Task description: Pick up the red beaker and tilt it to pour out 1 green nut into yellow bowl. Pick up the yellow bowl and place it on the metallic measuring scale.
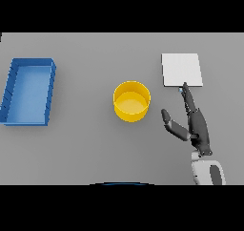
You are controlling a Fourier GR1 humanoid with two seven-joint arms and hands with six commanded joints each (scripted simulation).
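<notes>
Right hand (198, 127) lay lower right, fingers straight and spread, tips near the scale (181, 69). Yellow bowl (131, 100) stood at centre; blue tray (28, 90) sat left.

head view: one camera, up high | looks down at the grey table (95, 149) | far edge at top

Plain grey table (86, 149), evenly lit

No readable text or markings anywhere
</notes>
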